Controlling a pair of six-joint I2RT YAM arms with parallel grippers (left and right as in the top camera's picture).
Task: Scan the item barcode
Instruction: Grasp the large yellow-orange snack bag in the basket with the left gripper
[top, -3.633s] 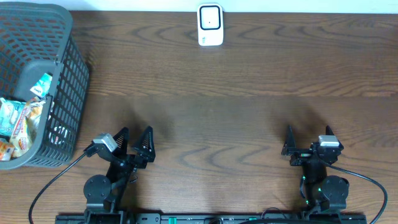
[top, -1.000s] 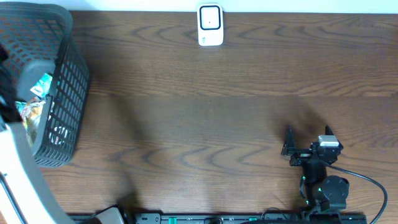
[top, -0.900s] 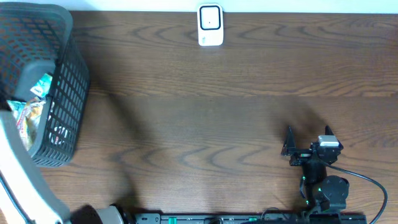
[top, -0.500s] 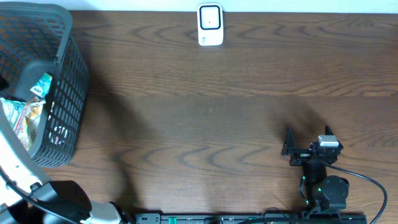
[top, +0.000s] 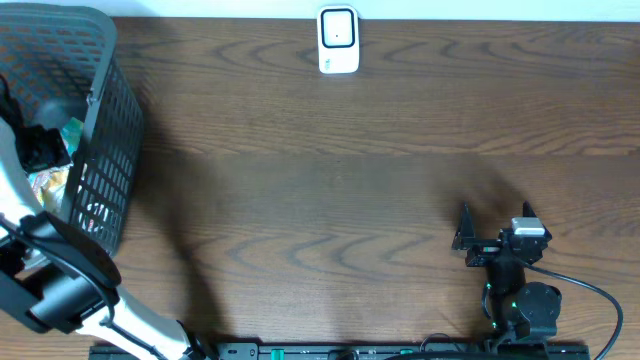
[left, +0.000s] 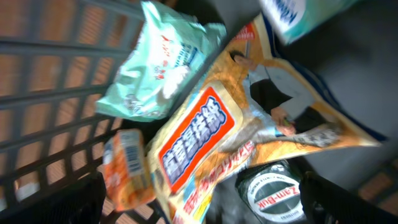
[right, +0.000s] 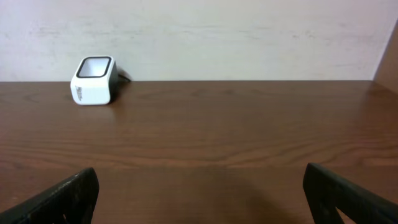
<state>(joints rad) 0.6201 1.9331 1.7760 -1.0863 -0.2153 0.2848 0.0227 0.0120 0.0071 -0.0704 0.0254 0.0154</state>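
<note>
Black fingers (left: 74, 202) of the left gripper (left: 199, 186) stand wide apart at the lower corners of the left wrist view, with nothing between them. The gripper hangs inside the dark grey plastic mesh basket (top: 100, 120), just above the goods, and no finger can be seen touching any of them.

Right below the gap lies a large crinkled orange snack packet with a red, blue-edged label (left: 199, 143), set on a slant. A pale green plastic packet (left: 161, 62) rests above and to the left of it, against the basket's bars. A small orange packet (left: 127, 165) sits at the large packet's lower left edge, and a round black-and-white lid of a balm tin (left: 273, 193) shows beneath its lower right corner. A white and blue packet (left: 298, 12) is cut off at the top edge. A barcode can be made out on the small orange packet.

From overhead, the left arm reaches up the table's left edge into the basket, which stands at the far left corner of the brown wooden table (top: 350, 170).

The right gripper (top: 495, 218) is low over the table's near right side, its fingers spread and empty. Its camera faces the small white barcode scanner (right: 93, 81), which stands at the far edge of the table by the wall, well apart from both grippers and from the basket.
</note>
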